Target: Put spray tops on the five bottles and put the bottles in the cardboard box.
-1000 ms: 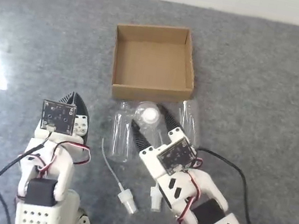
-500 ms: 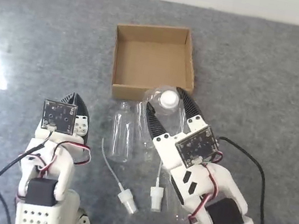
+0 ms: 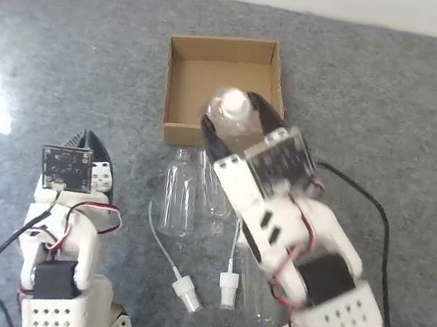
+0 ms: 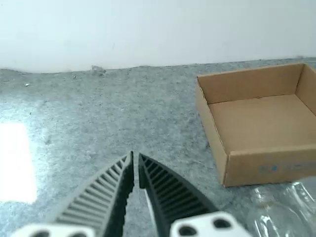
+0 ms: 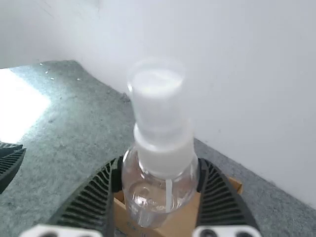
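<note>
My right gripper (image 3: 235, 126) is shut on a clear bottle (image 3: 230, 111) that carries a white spray top, held upright above the front wall of the open cardboard box (image 3: 208, 78). The right wrist view has the bottle (image 5: 158, 163) between the fingers, with the box (image 5: 234, 185) below it. Two bare bottles (image 3: 180, 195) lie side by side in front of the box. Two loose spray tops (image 3: 185, 292) with their tubes lie nearer the arms. My left gripper (image 3: 86, 140) hangs shut over the carpet to the box's left, empty (image 4: 136, 159).
Grey carpet covers the table. A further clear bottle (image 3: 254, 291) lies partly under the right arm. The right arm's black cable (image 3: 379, 232) trails over the carpet. The left wrist view has the box (image 4: 256, 123) and a bottle (image 4: 281, 210) beside it.
The right arm has lifted the capped bottle up and forward, from among the lying bottles to over the box's front wall. The left arm has drifted slightly left.
</note>
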Available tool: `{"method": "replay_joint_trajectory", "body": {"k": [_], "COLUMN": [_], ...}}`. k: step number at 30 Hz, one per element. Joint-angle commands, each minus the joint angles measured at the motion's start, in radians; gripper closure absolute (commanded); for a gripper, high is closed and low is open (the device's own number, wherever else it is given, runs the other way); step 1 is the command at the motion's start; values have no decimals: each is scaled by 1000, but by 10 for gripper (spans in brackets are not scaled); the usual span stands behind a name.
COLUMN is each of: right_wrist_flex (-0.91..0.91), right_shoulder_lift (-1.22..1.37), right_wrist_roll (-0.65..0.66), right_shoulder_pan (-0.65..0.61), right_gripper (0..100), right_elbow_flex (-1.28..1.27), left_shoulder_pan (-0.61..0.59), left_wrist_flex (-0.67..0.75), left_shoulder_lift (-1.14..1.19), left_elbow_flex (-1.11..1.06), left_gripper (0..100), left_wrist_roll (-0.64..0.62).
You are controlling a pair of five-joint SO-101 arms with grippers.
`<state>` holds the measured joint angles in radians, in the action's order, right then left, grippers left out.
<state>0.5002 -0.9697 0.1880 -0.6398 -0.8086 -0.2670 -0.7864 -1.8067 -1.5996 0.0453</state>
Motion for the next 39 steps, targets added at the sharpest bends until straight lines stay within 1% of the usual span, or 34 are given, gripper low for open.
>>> {"method": "replay_joint_trajectory", "body": {"k": [1, 21, 32, 39], "right_wrist_flex": [-7, -7, -7, -7], "right_shoulder_lift": [160, 951, 1320, 1506], "right_wrist_roll": [20, 18, 12, 11], "right_shoulder_pan": [13, 15, 58, 73], "right_gripper": [939, 939, 939, 939], "right_elbow_flex": [163, 798, 1154, 1341], "left_shoulder_pan": [-18, -20, -20, -20], "left_wrist_flex": [34, 34, 34, 34], "left_shoulder_lift": [-18, -18, -18, -18], "left_elbow_flex": [5, 5, 5, 5], "left_gripper": [986, 986, 986, 986], "left_wrist_roll": [-14, -11, -11, -11]}}
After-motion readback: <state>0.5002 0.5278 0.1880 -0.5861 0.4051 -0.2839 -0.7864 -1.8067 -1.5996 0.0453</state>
